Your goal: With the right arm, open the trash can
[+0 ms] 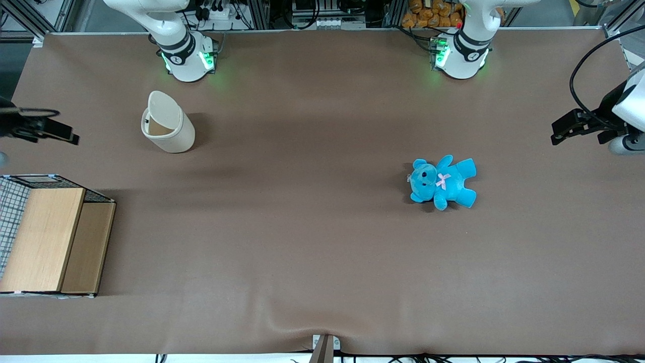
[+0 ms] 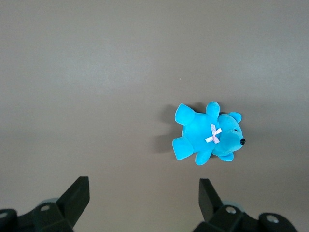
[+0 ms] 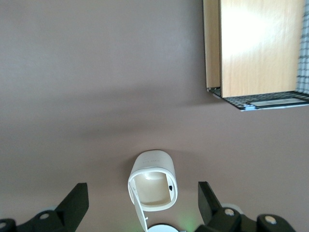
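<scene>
The cream-white trash can stands on the brown table near the working arm's base. Its flip lid stands raised, and the inside shows. In the right wrist view the trash can shows from above with its mouth uncovered and the lid swung up on edge beside the mouth. My right gripper hangs high, off the can's side toward the working arm's end of the table. It is open and empty, with both black fingers spread wide and the can showing between them.
A wooden box with wire mesh sits nearer to the front camera than the can, at the working arm's end; it also shows in the right wrist view. A blue teddy lies toward the parked arm's end, seen too in the left wrist view.
</scene>
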